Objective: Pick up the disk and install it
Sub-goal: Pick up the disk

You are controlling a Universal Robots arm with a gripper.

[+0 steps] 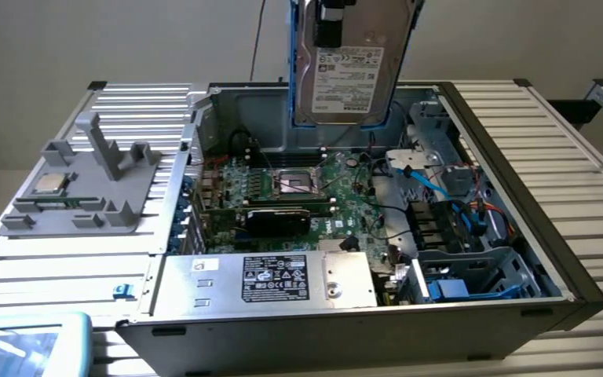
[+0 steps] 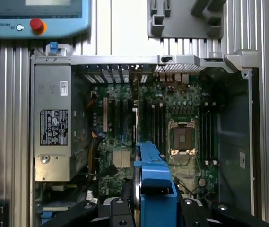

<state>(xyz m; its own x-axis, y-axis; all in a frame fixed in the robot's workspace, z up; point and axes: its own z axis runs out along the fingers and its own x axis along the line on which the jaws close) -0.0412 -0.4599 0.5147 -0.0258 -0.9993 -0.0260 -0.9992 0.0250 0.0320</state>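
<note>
Disk (image 1: 349, 71) in blue carrier frame, upright in the air over the open computer case (image 1: 511, 181), above the motherboard (image 1: 317, 192), white label towards the exterior view. Clamped near its top end between the fingers of the gripper (image 2: 155, 205). At the exterior view's left, grey fixture (image 1: 92, 188) with CPU chip (image 1: 50, 183).

Disk (image 1: 354, 78): dull grey metal, white paper label, smooth blue plastic frame. Beneath it, computer case (image 1: 333, 339) matt dark metal; worktop (image 1: 553, 133) ribbed metal.
</note>
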